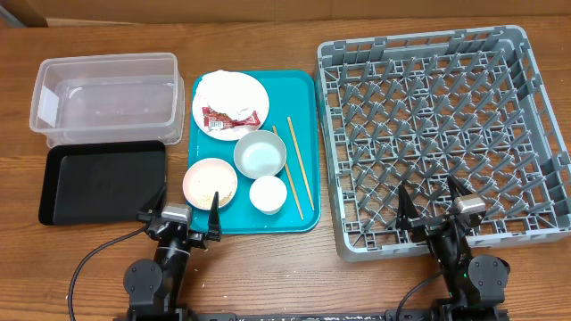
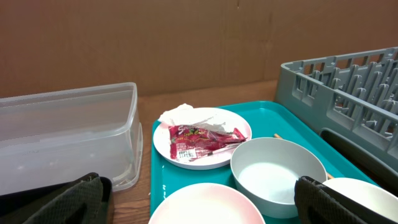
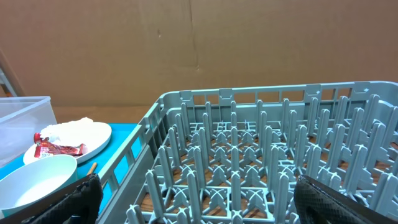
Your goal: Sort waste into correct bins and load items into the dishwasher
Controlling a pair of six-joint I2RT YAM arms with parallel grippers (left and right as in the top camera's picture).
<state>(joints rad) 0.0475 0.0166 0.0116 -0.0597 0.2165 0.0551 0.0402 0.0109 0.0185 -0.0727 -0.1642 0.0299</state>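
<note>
Both arms are parked at the near edge. The left gripper [image 1: 177,210] and the right gripper [image 1: 428,200] have their jaws spread wide, nothing in them. On the teal tray [image 1: 305,82], napkin [image 1: 223,86] and wrapper [image 1: 234,117] sit on the plate [image 1: 252,92], with three bowls [image 1: 260,153] and chopsticks [image 1: 299,165] alongside. The dish rack [image 1: 437,134] is to the right, clear tub [image 1: 105,94] and black tray [image 1: 103,178] to the left.

Toward your table's far left corner sits a clear tub [image 1: 103,94], with a black tray [image 1: 103,181] just nearer you. Mid-table, a teal tray [image 1: 299,94] carries a plate [image 1: 214,125] bearing a napkin [image 1: 225,87] and red wrapper [image 1: 234,117], plus a grey bowl [image 1: 260,154], pink bowl [image 1: 211,183], white cup [image 1: 267,194] and chopsticks [image 1: 300,165]. A grey dish rack [image 1: 446,134] fills the right side. At the near edge, your left claw [image 1: 178,223] and right claw [image 1: 433,205] stand spread.
</note>
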